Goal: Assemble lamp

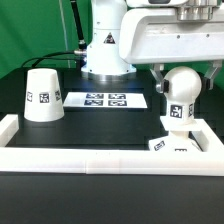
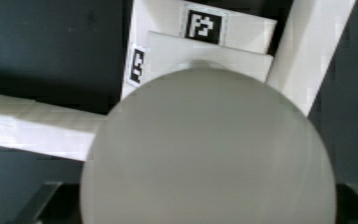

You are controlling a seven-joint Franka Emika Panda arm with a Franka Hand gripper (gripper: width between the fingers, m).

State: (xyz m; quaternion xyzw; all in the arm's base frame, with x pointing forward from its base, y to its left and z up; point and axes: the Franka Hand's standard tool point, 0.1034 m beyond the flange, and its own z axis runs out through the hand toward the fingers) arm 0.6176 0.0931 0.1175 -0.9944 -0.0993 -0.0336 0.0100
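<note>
Exterior view: a matte black table [image 1: 70, 130] is lying under soft, even light. A white raised border rail [image 1: 100, 162] is enclosing its near edge and both sides. The marker board [image 1: 105, 99] is lying flat near the centre. Behind, toward the exterior view's left, a green backdrop [image 1: 25, 35] is hanging, with dark cables [image 1: 50, 52] running before it.

Marker board [image 1: 105, 99], white rail [image 1: 90, 163], black table [image 1: 100, 128]

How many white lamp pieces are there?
3: the shade on the exterior view's left, the bulb on its right, and the base right below the bulb. None seems hidden.
</note>
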